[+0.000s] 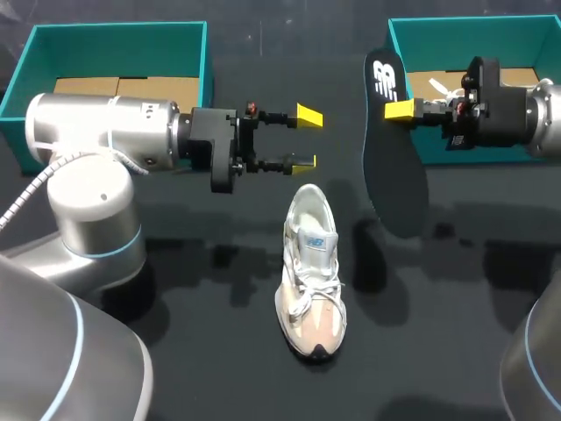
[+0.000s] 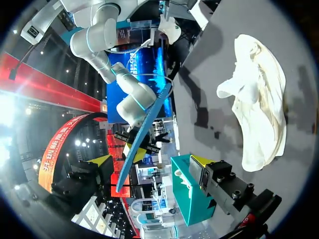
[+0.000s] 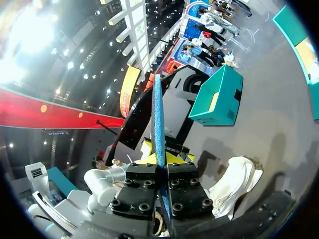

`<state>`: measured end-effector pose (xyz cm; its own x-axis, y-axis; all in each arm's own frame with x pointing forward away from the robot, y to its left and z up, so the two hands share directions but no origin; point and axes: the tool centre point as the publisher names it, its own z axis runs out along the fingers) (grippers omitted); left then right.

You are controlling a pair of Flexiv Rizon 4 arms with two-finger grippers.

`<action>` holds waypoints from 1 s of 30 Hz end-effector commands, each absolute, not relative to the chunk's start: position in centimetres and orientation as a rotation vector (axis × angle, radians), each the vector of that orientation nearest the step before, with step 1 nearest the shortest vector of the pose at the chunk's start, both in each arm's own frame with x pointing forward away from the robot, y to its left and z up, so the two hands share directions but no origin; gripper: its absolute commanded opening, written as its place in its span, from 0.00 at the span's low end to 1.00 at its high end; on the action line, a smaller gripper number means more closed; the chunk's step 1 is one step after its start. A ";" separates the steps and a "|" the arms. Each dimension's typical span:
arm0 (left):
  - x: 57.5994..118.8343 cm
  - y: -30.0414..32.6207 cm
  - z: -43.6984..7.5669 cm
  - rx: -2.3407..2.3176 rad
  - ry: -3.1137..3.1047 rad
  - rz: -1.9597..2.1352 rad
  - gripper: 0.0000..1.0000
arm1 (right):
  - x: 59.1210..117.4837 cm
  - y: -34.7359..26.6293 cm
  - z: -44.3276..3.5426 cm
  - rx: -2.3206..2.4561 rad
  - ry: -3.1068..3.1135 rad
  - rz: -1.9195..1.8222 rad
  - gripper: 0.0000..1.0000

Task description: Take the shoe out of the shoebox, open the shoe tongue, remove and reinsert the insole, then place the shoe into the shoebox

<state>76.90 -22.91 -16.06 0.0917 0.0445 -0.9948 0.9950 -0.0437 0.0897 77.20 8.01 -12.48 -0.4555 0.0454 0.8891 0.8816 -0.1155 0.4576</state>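
Observation:
A white and beige sneaker (image 1: 313,272) lies on the black table, toe toward the near edge. Its dark insole (image 1: 394,175) is held nearly flat above the table, right of the shoe, pinched at its right edge by my right gripper (image 1: 399,110), which is shut on it. In the right wrist view the insole (image 3: 158,119) shows edge-on as a blue strip between the right gripper's (image 3: 162,160) fingers, with the sneaker (image 3: 232,184) below. My left gripper (image 1: 307,139) hovers open just beyond the shoe's heel, holding nothing. From the left gripper (image 2: 149,162), the insole (image 2: 144,134) is ahead and the sneaker (image 2: 259,109) off to one side.
A teal shoebox (image 1: 206,61) stands at the back left behind my left arm. A second teal shoebox (image 1: 399,39) stands at the back right, with something white inside, behind my right gripper. The table is black around the shoe.

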 end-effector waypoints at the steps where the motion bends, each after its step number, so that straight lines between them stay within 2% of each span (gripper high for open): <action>1: 76.9 -23.4 -16.2 1.322 1.155 -1.147 1.00 | 77.8 8.5 -12.7 -1.099 -1.482 -1.604 0.00; 8: 76.8 -24.2 -15.8 1.321 1.135 -1.137 1.00 | 78.8 9.2 -13.6 -1.258 -1.385 -1.474 0.00; 11: 77.0 -24.8 -15.8 1.309 1.133 -1.141 0.85 | 79.0 9.5 -13.8 -1.295 -1.362 -1.450 0.00; 12: 77.1 -25.1 -15.8 1.304 1.136 -1.141 0.76 | 79.1 9.7 -13.9 -1.297 -1.340 -1.452 0.00; 16: 77.4 -26.0 -16.0 1.300 1.144 -1.135 0.71 | 79.7 10.1 -14.3 -1.304 -1.307 -1.433 0.00; 17: 77.5 -26.2 -16.0 1.298 1.146 -1.134 0.67 | 79.8 10.3 -14.4 -1.313 -1.301 -1.419 0.00; 18: 77.6 -26.5 -16.1 1.296 1.147 -1.133 0.59 | 80.0 10.5 -14.6 -1.322 -1.289 -1.409 0.00; 30: 77.9 -28.0 -16.0 1.282 1.142 -1.130 0.46 | 81.3 11.0 -15.7 -1.394 -1.233 -1.362 0.00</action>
<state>77.67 -27.21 -15.77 0.1022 0.0238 -0.9945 0.9946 -0.0188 0.1018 81.06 10.52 -15.47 -0.0647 0.0972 0.9932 0.9771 -0.1958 0.0829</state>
